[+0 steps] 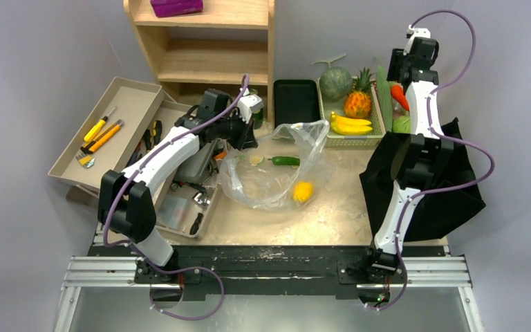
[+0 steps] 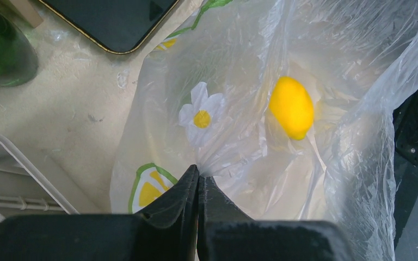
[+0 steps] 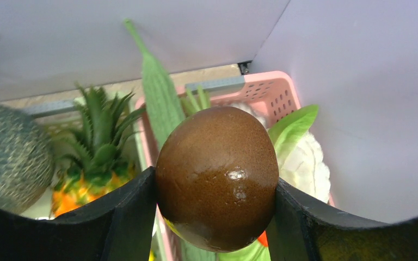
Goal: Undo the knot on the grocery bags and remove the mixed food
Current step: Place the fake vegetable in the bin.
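Lemon (image 2: pixel 291 107) sits inside the clear plastic bag (image 2: pixel 239 65), ahead and right of the left gripper (image 2: pixel 197 174), whose fingers are pressed together on the bag's film (this arm is nearer). The right gripper (image 3: pixel 215 182) clamps a glossy brown oval fruit (image 3: pixel 216 157) near the pink basket (image 3: pixel 266 89).

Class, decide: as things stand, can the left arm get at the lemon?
Probably not yet: the left gripper is shut on the plastic bag, and the lemon, though near, seems to lie under the bag's film.

Behind plastic bag (image 1: pixel 263 187), shelf (image 1: pixel 207 66), tray (image 1: pixel 296 104), basket (image 1: pixel 351 143) block passage.
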Robot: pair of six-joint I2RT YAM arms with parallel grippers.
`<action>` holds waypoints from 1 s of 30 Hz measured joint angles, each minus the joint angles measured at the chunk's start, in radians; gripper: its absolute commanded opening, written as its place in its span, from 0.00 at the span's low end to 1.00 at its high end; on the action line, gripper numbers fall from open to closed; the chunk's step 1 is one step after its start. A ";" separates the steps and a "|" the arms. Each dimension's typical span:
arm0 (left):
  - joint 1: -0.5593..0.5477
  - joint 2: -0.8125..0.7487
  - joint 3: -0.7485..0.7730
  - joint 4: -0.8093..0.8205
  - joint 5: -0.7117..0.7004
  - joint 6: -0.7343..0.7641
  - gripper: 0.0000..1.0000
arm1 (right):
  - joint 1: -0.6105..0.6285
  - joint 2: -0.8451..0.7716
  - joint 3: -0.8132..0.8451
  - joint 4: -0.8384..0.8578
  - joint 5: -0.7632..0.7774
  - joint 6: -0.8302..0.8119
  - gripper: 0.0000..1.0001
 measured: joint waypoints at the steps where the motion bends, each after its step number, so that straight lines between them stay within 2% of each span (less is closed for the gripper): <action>1: 0.000 0.001 -0.005 0.007 0.000 -0.004 0.00 | -0.008 0.028 0.035 -0.003 0.004 0.001 0.46; 7: 0.000 0.013 -0.015 0.020 0.000 -0.010 0.00 | -0.042 0.113 0.116 -0.007 0.019 0.008 0.52; 10: 0.000 0.013 -0.018 0.027 0.000 -0.010 0.00 | -0.050 0.123 0.116 -0.016 0.023 0.007 0.61; 12: 0.000 0.013 -0.023 0.030 0.000 -0.010 0.00 | -0.053 0.126 0.116 -0.019 0.023 0.007 0.69; 16: 0.001 0.017 -0.026 0.032 0.002 -0.010 0.00 | -0.055 0.127 0.116 -0.019 0.024 0.008 0.95; 17: 0.001 0.018 -0.026 0.032 0.003 -0.010 0.00 | -0.055 0.127 0.115 -0.019 0.026 0.008 0.98; 23: 0.001 0.025 -0.026 0.032 0.006 -0.009 0.00 | -0.055 0.115 0.091 -0.023 0.010 0.010 0.97; 27: 0.001 0.027 -0.026 0.032 0.011 -0.009 0.00 | -0.051 0.059 0.039 -0.025 -0.113 0.023 0.96; 30: 0.001 0.028 -0.026 0.032 0.012 -0.008 0.00 | -0.033 -0.047 -0.039 -0.020 -0.235 0.014 0.95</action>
